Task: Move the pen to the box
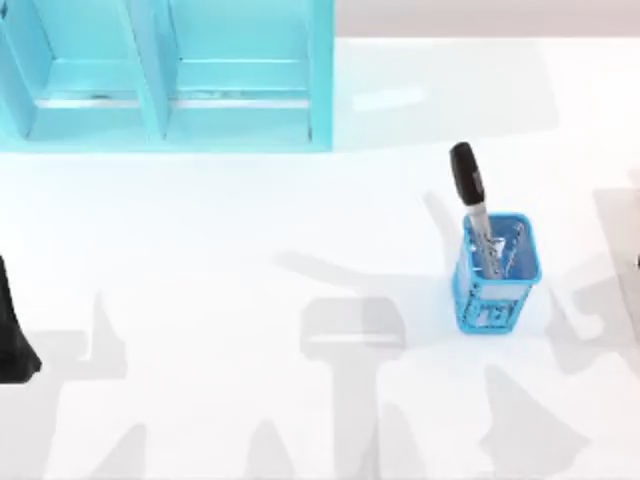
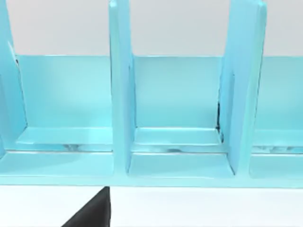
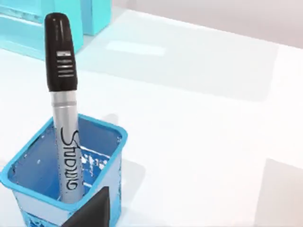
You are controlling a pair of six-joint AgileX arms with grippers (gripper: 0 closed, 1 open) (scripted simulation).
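The pen (image 1: 472, 205) stands tilted in a blue mesh cup (image 1: 497, 285) on the right half of the table, black cap up and silver barrel inside the cup. The right wrist view shows the pen (image 3: 64, 109) and the cup (image 3: 28, 189) close up, with a dark part of my right gripper (image 3: 92, 210) just in front of the cup. The box (image 1: 155, 70) is a light blue open unit with upright dividers at the back left. My left gripper (image 2: 92, 213) faces the box (image 2: 120, 94) from a short distance; my left arm (image 1: 12, 335) sits at the table's left edge.
The white table (image 1: 250, 260) stretches between the cup and the box. A corner of the box (image 3: 92, 14) lies beyond the pen in the right wrist view. Arm shadows fall across the table's front.
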